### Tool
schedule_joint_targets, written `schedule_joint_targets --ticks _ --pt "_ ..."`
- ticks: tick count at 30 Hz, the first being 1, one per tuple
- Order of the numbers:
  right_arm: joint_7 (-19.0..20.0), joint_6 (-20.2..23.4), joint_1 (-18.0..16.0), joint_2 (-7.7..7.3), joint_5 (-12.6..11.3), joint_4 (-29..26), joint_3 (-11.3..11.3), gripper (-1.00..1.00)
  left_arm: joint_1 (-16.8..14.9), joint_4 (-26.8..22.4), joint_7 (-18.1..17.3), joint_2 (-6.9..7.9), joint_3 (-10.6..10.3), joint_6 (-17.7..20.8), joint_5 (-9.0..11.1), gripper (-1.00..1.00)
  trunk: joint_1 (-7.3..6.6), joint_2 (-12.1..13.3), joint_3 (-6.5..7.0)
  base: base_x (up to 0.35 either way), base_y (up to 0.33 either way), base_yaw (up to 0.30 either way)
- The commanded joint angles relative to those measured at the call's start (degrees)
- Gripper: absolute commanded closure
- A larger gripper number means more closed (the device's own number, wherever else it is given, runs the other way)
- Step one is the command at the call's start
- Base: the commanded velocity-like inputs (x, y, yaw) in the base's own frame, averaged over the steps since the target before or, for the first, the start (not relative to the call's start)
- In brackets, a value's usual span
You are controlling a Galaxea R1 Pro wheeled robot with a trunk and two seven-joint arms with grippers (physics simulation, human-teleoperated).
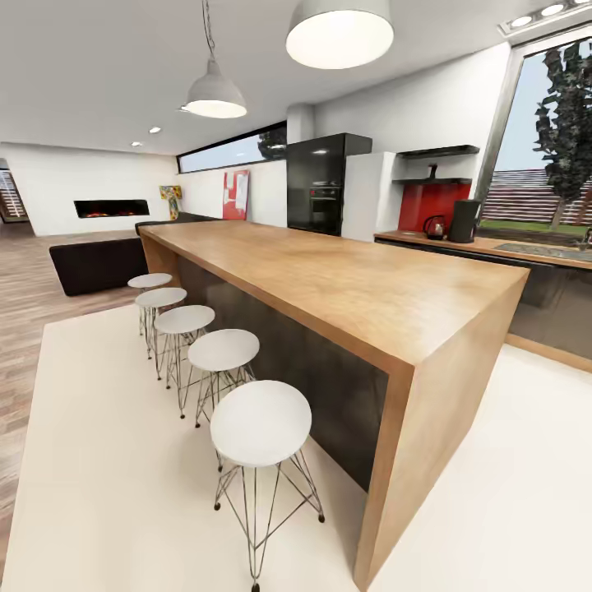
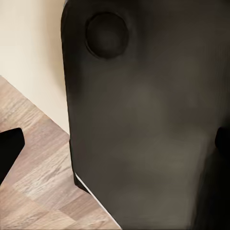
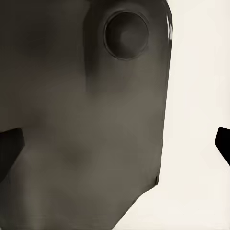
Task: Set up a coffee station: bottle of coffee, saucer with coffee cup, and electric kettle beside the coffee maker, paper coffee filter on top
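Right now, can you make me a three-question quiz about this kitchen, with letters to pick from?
1. Where does the electric kettle stand?
A. on the big island
B. on the kitchen countertop, left of the coffee maker
C. on a stool

2. How many white stools line the island?
A. three
B. five
C. seven

3. What is the state of the ceiling lamps?
A. lit
B. dark
C. broken

Answers:
1 B, the kettle sits on the far worktop beside the tall grey tower.
2 B, five round seats stand in a row.
3 A, their undersides glow white.
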Motion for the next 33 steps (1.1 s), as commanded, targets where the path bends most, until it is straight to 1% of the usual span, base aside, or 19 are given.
schedule_joint_targets --ticks 1,10,20,23,25,31,32,33 --pt "0.0 0.0 -0.01 0.0 0.0 0.0 0.0 -1.0 -0.01 0.0 0.0 0.0 0.0 0.0 0.0 -1.0 0.0 -0.01 -0.03 0.0 0.0 0.0" --pt "-0.23 -0.19 -1.84 2.8 0.08 -2.64 -0.12 -1.0 -0.02 -0.61 -0.09 -0.09 -0.16 -0.09 -0.09 -1.0 0.0 -0.01 -0.03 0.0 0.0 0.0" --pt "-0.04 -0.19 -1.94 2.81 0.0 -4.47 -0.15 -1.0 -0.01 -0.64 -0.09 -0.09 -0.16 -0.09 -0.09 -1.0 0.0 -0.01 -0.03 0.0 0.0 -0.003" --pt "0.16 -0.18 -1.94 2.83 -0.06 -4.95 -0.16 -1.0 -0.02 -0.67 -0.09 -0.11 -0.08 -0.09 0.17 -1.0 0.0 -0.01 -0.03 0.0 0.0 -0.146" --pt "0.22 -0.18 -1.94 2.87 -0.07 -5.09 -0.17 -1.0 -0.07 -0.72 -0.09 -0.38 -0.12 -0.2 0.36 -1.0 0.0 -0.01 -0.03 0.0 0.0 -0.224" --pt "0.26 -0.18 -1.94 2.84 -0.08 -5.56 -0.22 -1.0 -0.06 -0.71 -0.09 -0.45 0.04 -2.04 0.59 -1.0 0.0 -0.01 -0.03 0.0 0.0 -0.256" --pt "0.26 -0.18 -1.94 2.83 -0.09 -5.67 -0.23 -1.0 -0.07 -0.71 -0.09 -0.42 0.09 -4.0 0.6 -1.0 0.0 -0.01 -0.03 0.0 0.0 -0.263" --pt "0.26 -0.18 -1.94 2.82 -0.09 -5.75 -0.24 -1.0 -0.07 -0.69 -0.06 -0.41 0.15 -4.52 0.61 -1.0 0.0 -0.01 -0.03 0.0 0.0 -0.264"
